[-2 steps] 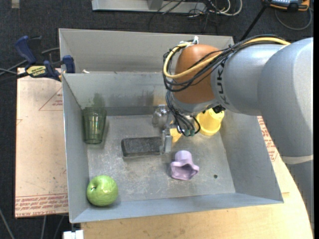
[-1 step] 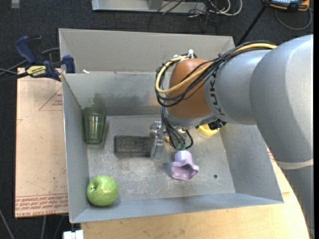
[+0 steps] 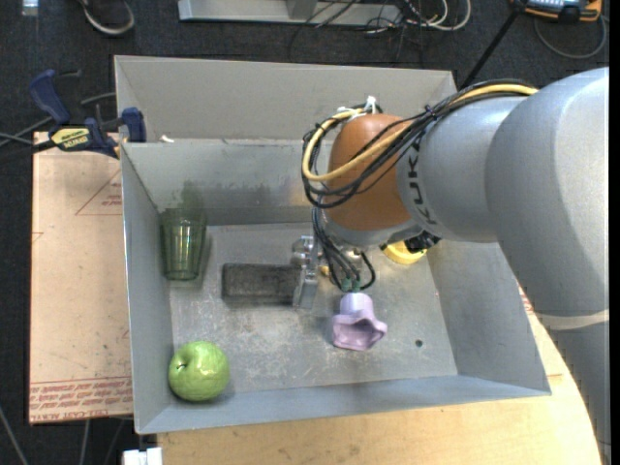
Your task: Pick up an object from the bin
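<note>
The grey metal bin [image 3: 281, 352] has a scuffed, dull floor and sloping walls, and it stands on a light wooden surface. On dark carpet, beyond the far rim, lie a black shoe [image 3: 95, 0] and a tangle of cables [image 3: 426, 3]. The arm [image 3: 523, 172] comes in from the right. Its orange cover [image 3: 363, 177], looped with yellow and black cable, hangs over the back middle of the bin. Below it the tool [image 3: 306, 277] is down at the right end of a dark grey block [image 3: 254, 284] that lies flat mid-floor. Whether the tool is spread or pressed together cannot be told, nor whether it touches the block. The block lies well apart from every wall. A clear green tumbler [image 3: 181, 246] stands upright by the left wall, near the block's left end. A green apple [image 3: 200, 372] sits in the front left corner, close to the front wall. A lilac piece [image 3: 357, 324] lies just right of the tool and nearer the front. A yellow thing [image 3: 405, 251] shows partly from under the arm. Bare floor runs along the front between the apple and the lilac piece, and over the front right corner.
</note>
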`<act>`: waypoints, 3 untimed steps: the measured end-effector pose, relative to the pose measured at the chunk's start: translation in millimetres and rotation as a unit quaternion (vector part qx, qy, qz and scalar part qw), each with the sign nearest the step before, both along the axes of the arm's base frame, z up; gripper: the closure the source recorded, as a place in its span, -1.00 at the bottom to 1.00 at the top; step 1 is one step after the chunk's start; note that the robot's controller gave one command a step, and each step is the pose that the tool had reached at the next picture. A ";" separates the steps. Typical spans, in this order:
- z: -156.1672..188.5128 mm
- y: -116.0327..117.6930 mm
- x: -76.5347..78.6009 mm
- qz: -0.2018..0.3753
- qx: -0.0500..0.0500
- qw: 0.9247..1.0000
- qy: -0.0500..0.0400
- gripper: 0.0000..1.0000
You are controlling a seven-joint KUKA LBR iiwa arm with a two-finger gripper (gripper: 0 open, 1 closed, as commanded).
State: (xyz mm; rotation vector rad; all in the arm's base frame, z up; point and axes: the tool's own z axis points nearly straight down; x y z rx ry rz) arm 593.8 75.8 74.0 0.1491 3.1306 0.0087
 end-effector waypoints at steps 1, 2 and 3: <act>124.8 7.7 4.4 -0.011 0.001 1.000 -0.002 1.00; 124.6 7.7 4.3 -0.011 0.001 1.000 -0.002 1.00; 126.4 7.7 4.1 -0.011 0.001 1.000 0.000 1.00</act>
